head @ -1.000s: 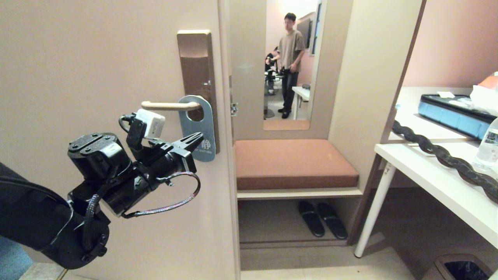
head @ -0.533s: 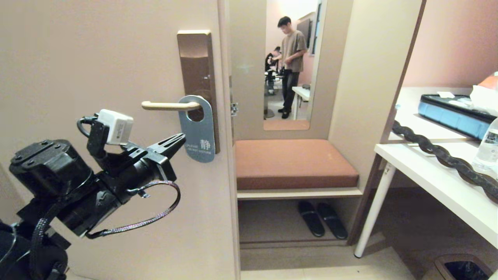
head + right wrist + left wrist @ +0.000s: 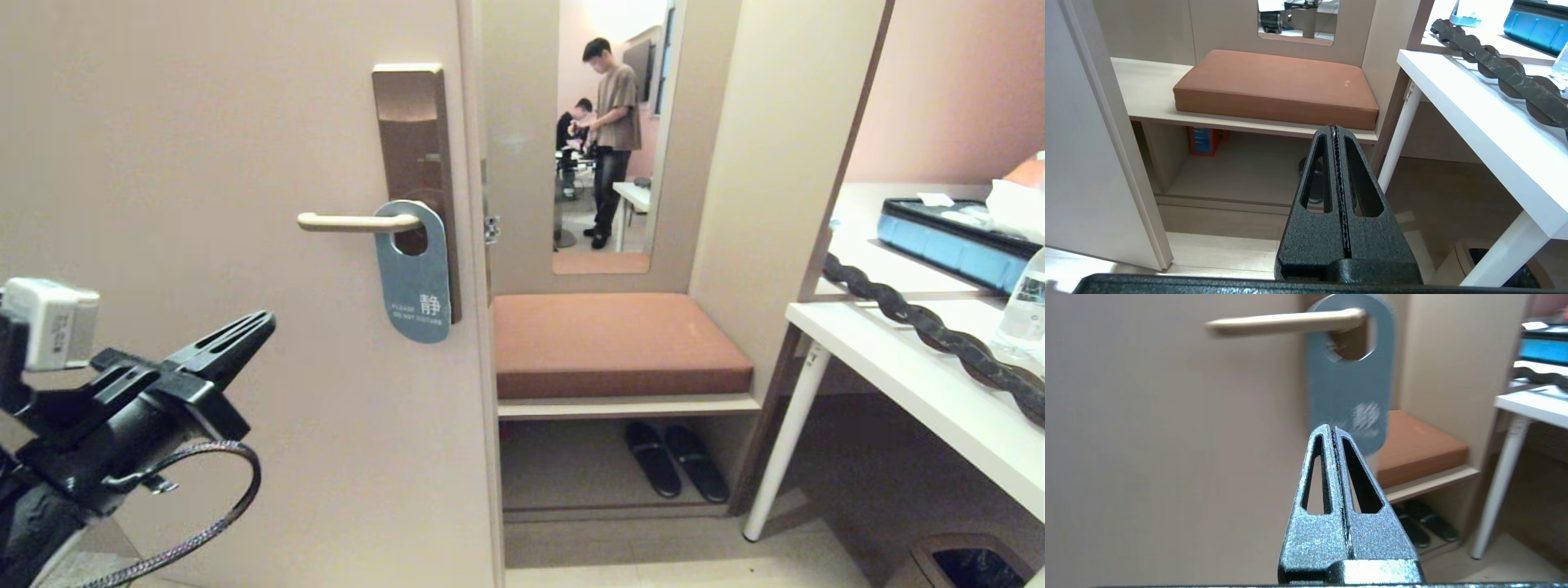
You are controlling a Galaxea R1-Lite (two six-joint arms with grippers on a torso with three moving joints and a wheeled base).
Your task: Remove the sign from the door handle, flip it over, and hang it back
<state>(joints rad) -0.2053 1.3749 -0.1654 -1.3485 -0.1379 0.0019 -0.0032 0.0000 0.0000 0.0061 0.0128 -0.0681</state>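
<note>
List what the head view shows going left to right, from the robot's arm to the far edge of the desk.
left gripper → door handle → sign → person in the mirror → brown bench cushion → white desk → blue tray → water bottle

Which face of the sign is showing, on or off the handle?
On: sign hangs from the door handle, slate-blue face out.

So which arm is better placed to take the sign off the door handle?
The left. The left gripper is in front of the door, below and left of the sign hanging on the door handle. The right gripper points at the bench, away from the door.
</note>
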